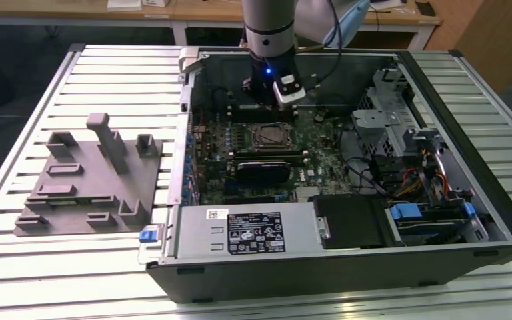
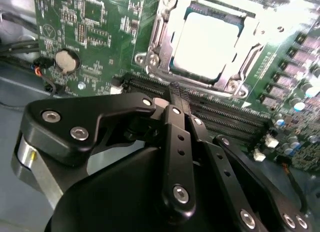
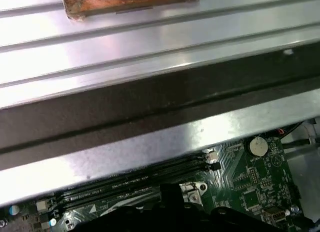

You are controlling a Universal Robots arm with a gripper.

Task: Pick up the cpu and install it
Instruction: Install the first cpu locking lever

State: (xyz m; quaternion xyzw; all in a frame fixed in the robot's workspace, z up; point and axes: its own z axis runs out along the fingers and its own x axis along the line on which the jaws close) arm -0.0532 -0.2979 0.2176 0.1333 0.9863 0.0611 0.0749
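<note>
The cpu (image 2: 209, 44) sits seated in the motherboard socket (image 2: 200, 41), its pale metal top flat and glaring under the light in the second wrist view, framed by the socket's silver bracket with screws at the corners. In the exterior view the same socket (image 1: 269, 135) is a small dark square near the middle of the green motherboard (image 1: 327, 167), and the chip's top cannot be made out there.

The gripper (image 2: 179, 91) hangs just off the socket, over the black memory slots (image 2: 225, 114) that run beside it. In the second wrist view its fingers (image 2: 180, 99) are drawn together into one narrow tip and hold nothing; they are apart from the cpu. In the exterior view the gripper (image 1: 269, 107) sits at the end of the upright arm (image 1: 269, 27), inside the open computer case (image 1: 345, 167), toward the case's far wall.

The second wrist view also shows a round coin battery (image 2: 66, 61) on the board. The first wrist view catches that battery (image 3: 257, 147) too, along with the case's metal edge (image 3: 150, 142) and the ribbed table (image 3: 150, 41) beyond it.

The case lies on its side on the table (image 1: 25, 267), with a power supply (image 1: 247, 233) along its near side and drive bays (image 1: 407, 133) toward the exterior view's right. A grey fixture block (image 1: 91, 177) stands on the table toward the exterior view's left, well apart from the arm.
</note>
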